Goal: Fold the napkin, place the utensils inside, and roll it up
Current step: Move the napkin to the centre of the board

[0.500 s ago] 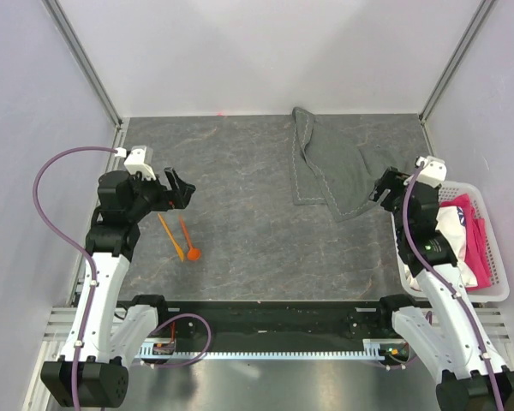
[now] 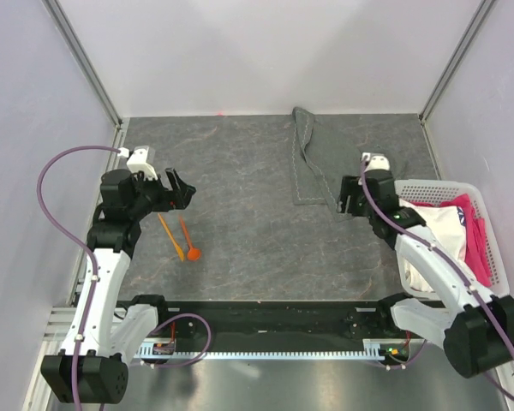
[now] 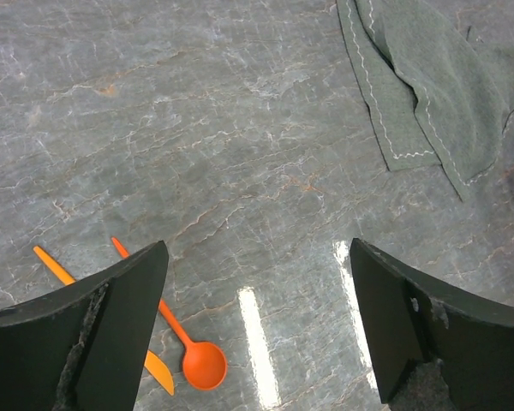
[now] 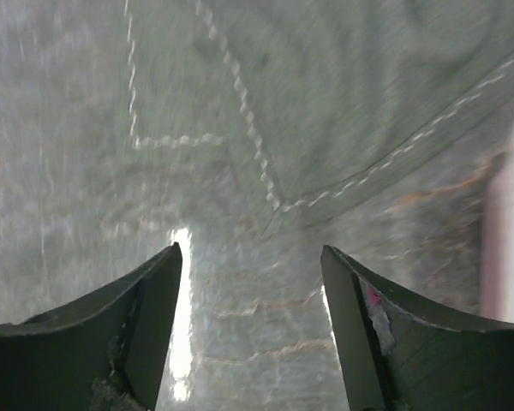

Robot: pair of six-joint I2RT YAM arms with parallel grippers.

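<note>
Looking like fold step one: right hand (image 2: pixel 349 204) open over the near corner of the bunched napkin (image 2: pixel 321 163), needs to pinch it, left hand (image 2: pixel 180 190) open by the utensils (image 2: pixel 182 237).

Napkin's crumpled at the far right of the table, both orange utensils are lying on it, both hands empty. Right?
Not quite: the top view shows the utensils lying on the table itself, by the left hand, well apart from the napkin. The napkin is crumpled at the far right, and the left hand and right hand are both empty.
</note>
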